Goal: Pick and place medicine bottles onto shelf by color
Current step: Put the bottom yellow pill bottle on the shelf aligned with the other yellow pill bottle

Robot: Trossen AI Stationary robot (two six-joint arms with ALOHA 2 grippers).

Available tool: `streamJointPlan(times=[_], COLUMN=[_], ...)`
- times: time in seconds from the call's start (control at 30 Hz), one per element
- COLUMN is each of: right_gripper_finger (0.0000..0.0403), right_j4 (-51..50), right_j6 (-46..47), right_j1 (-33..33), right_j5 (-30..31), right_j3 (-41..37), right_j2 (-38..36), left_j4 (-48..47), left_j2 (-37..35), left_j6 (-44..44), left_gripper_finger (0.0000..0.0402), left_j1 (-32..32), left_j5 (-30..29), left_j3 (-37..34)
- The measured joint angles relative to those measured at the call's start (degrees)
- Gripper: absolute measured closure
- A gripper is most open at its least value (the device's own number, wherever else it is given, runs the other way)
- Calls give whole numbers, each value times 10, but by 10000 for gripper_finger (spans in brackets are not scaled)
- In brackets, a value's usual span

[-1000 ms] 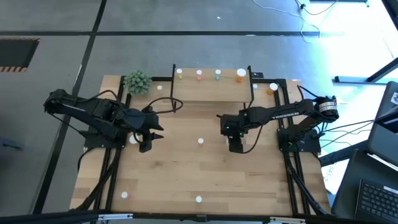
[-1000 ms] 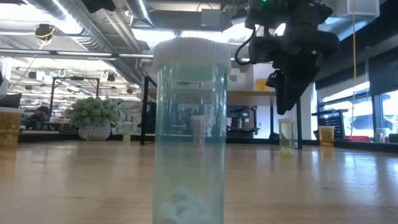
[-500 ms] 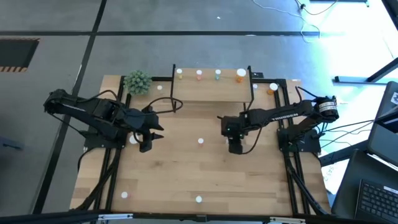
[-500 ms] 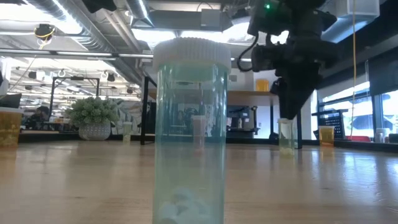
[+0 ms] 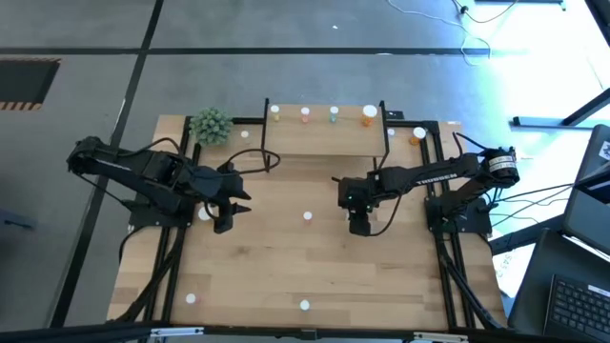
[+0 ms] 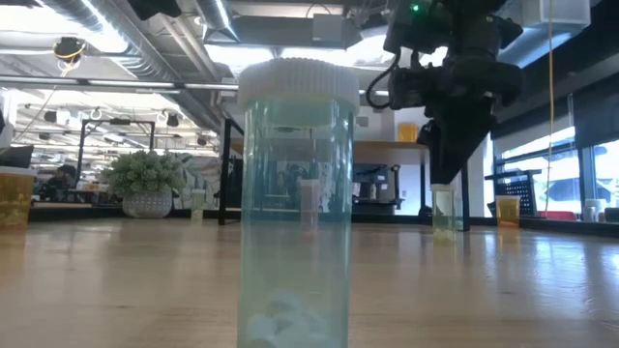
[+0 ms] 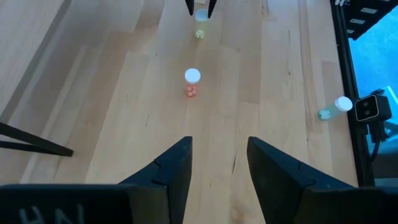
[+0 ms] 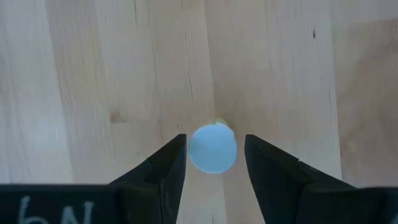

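Right tool poised straight over a yellowish bottle — fingers open, one to each side of the pale cap, gaps visible on both sides, nothing gripped. Bottle upright, long axis vertical, cap up; in low view, standing on the desk under the tool tips, clear yellow-green wall, contents not discernible. Located in front of the shelf, toward its right leg.

Left tool waiting in front of the shelf's left side, fingers parted, holding nothing. Ahead of it, a pink-red bottle upright on the desk, white cap up, roughly centred in front of the shelf.

Nearest the low camera: a blue-green bottle, upright, ribbed white cap on top — a few pale pills at the bottom, otherwise see-through. Far in front of the shelf, at the desk's near edge.

On the shelf's back edge, four bottles in a row, caps up: yellowish, pink-red, green, larger orange.

Plant ball just left of the shelf.
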Motion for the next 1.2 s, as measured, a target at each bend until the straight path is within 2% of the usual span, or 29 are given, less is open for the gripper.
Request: streamJointPlan(times=[0.7, 1.2], right_gripper_finger=[237, 237], right_j4=[0, 0], right_j6=[58, 11], right_j1=[0, 17], right_j5=[-5, -2], right_j3=[0, 0], right_j2=[0, 0], left_j4=[0, 0], left_j2=[0, 0], left_j6=[0, 0], left_gripper_finger=[253, 253], left_j1=[0, 0], left_j5=[0, 0], left_j3=[0, 0])
